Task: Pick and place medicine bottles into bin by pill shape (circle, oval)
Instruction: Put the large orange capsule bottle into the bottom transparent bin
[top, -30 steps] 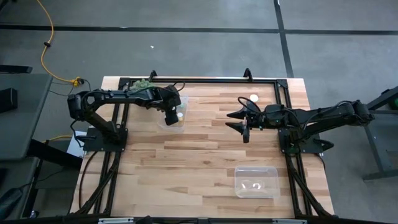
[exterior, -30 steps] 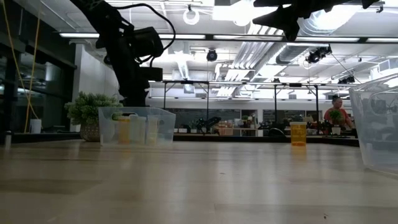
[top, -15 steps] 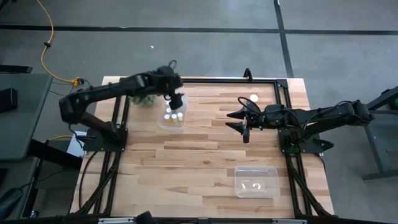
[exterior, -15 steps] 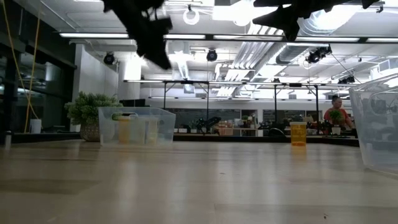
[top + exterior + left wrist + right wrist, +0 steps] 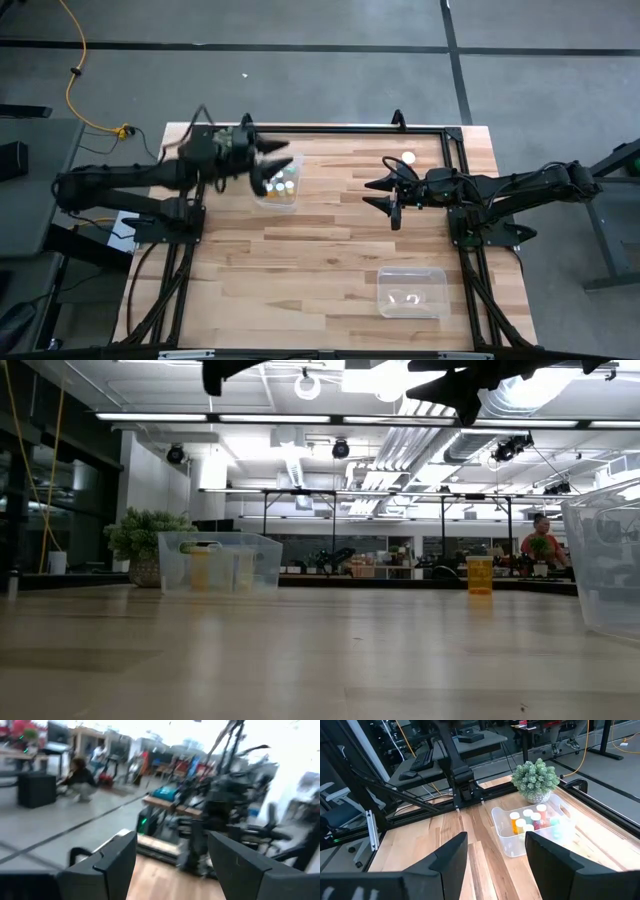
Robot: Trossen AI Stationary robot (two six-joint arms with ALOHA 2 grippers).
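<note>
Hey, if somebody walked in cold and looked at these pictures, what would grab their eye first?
Probably the clear bin at the table's far left, packed with upright medicine bottles capped in white, a spiky green plant just behind it. Next, the two dark arms raised above the wood: the left pincer open beside that bin, the right pincer open over mid-table. One lone bottle stands at the far edge.

Overhead, a camera looks straight down on my whole worktop [image 5: 320, 240]. A second sits at worktop level, facing the room. My left wrist camera points outward past its tool [image 5: 172, 865]; my right wrist camera, beyond its tool [image 5: 495, 855], shares the clear bin [image 5: 532, 832] with both.
</note>
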